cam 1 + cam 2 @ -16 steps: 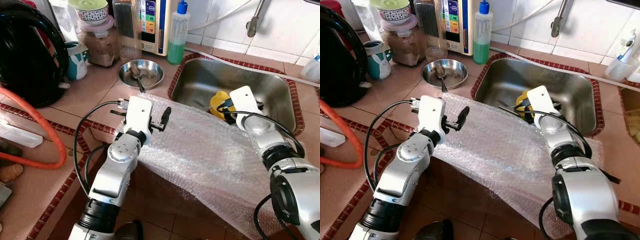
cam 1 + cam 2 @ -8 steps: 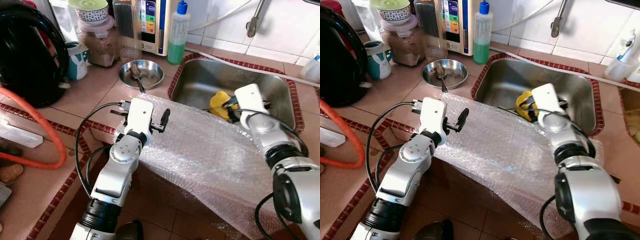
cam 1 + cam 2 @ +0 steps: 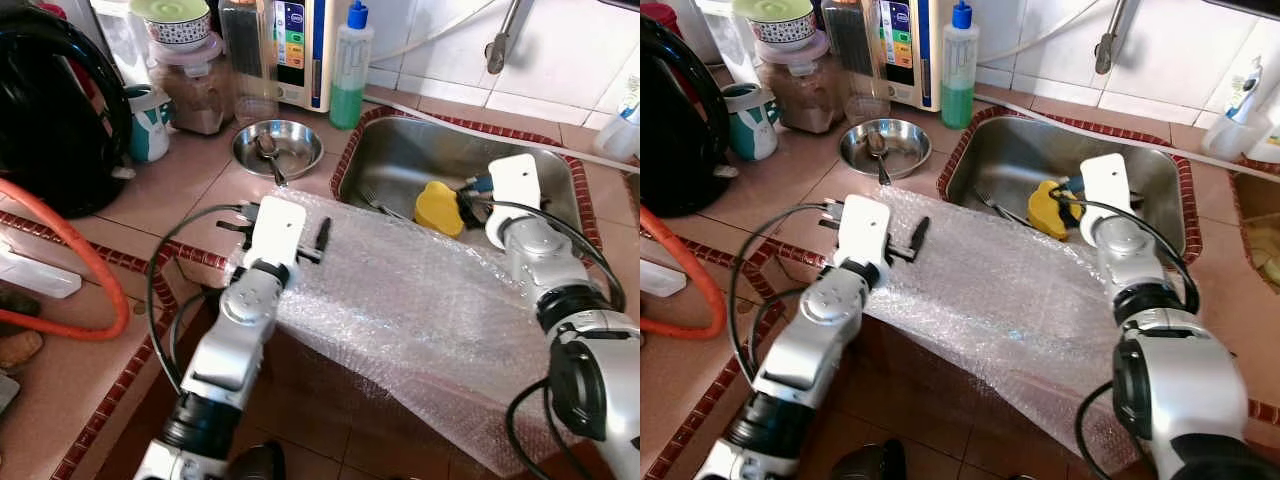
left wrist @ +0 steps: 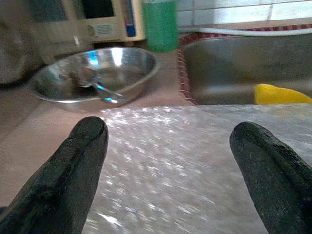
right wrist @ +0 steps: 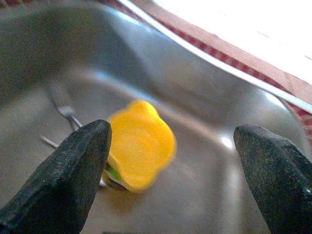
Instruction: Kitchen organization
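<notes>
Right gripper (image 5: 170,161) has stayed over the sink (image 3: 400,150) in the last sec, fingers spread wide w/ nothing in them, aimed at the yellow thing (image 3: 438,207) lying on the sink floor next to a fork (image 5: 63,109). Left gripper (image 4: 170,165) has stayed over the bubble wrap (image 3: 420,300), also wide open & empty. Looks like it's lining up a grab on the yellow thing, imo.
</notes>
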`<state>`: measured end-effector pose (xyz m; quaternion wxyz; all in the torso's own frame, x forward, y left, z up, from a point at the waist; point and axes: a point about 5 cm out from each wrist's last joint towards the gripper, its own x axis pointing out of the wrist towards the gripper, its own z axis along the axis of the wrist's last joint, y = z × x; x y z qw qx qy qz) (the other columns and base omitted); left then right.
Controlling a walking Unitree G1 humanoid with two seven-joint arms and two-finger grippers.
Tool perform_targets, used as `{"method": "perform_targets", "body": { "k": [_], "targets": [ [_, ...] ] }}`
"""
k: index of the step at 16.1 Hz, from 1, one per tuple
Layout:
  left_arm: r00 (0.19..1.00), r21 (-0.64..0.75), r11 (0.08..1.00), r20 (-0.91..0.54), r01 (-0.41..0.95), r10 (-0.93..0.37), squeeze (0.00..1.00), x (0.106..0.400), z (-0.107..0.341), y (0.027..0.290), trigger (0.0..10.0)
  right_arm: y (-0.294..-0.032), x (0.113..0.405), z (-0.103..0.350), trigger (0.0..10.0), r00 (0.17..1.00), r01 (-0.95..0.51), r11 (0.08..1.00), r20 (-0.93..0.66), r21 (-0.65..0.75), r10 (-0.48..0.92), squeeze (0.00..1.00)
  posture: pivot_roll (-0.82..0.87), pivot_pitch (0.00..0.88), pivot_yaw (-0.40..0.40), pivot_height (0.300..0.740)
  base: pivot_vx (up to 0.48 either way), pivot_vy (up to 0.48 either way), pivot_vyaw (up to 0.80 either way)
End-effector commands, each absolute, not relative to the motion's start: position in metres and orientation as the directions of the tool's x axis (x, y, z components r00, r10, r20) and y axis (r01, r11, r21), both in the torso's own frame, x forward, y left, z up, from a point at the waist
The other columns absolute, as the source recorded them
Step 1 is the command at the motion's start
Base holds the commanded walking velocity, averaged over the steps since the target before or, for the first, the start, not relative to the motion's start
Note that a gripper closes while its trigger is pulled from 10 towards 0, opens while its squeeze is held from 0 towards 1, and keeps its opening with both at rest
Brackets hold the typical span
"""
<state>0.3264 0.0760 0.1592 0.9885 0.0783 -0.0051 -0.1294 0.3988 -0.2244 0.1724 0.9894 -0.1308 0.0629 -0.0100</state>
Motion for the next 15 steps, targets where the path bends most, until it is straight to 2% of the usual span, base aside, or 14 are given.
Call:
{"method": "perform_targets", "body": {
  "k": [1,3,4,5,6,8,12,15],
  "targets": [
    [0.973,0.172,0.959,0.004,0.225,-0.229,1.0,0.334,0.164,0.081,10.0,-0.215,0.4,0.18,10.0,0.998,-0.037,0.975,-0.055,-0.22,0.026,0.98,0.07,0.071,-0.01,0.74,0.0,0.0,0.0],
    [0.981,0.184,0.965,0.014,0.189,-0.195,1.0,0.345,0.168,0.09,10.0,-0.203,0.396,0.176,10.0,0.996,-0.085,0.976,-0.008,-0.202,0.085,0.6,0.05,0.073,-0.003,0.74,0.0,0.0,0.0],
    [0.986,0.185,0.97,0.021,0.159,-0.166,1.0,0.357,0.173,0.096,10.0,-0.189,0.388,0.173,10.0,0.987,-0.146,0.97,0.042,-0.193,0.157,0.59,0.04,0.074,0.001,0.74,0.0,0.0,0.0],
    [0.989,0.185,0.973,0.026,0.137,-0.144,0.0,0.368,0.178,0.101,10.0,-0.175,0.378,0.17,10.0,0.971,-0.213,0.96,0.07,-0.181,0.229,0.53,0.02,0.075,0.005,0.74,0.0,0.0,0.0],
    [0.991,0.182,0.975,0.026,0.126,-0.133,0.0,0.371,0.18,0.102,10.0,-0.169,0.373,0.17,10.0,0.963,-0.242,0.954,0.078,-0.179,0.259,0.51,0.02,0.075,0.005,0.74,0.0,0.0,0.0],
    [0.996,0.204,0.975,-0.015,0.09,-0.088,0.0,0.386,0.18,0.111,10.0,-0.14,0.353,0.173,10.0,0.926,-0.345,0.932,0.12,-0.109,0.357,0.24,-0.01,0.078,0.011,0.74,0.0,0.0,0.0],
    [0.995,0.21,0.975,-0.081,0.071,-0.055,0.0,0.401,0.179,0.119,10.0,-0.1,0.32,0.177,10.0,0.851,-0.491,0.864,0.149,-0.113,0.503,0.23,-0.03,0.08,0.021,0.74,0.0,0.0,0.0],
    [0.984,0.207,0.974,-0.169,0.091,-0.056,0.0,0.406,0.171,0.12,10.0,-0.09,0.305,0.173,10.0,0.846,-0.514,0.854,0.116,-0.081,0.52,0.23,-0.04,0.083,0.033,0.74,0.0,0.0,0.0]
  ]
}}
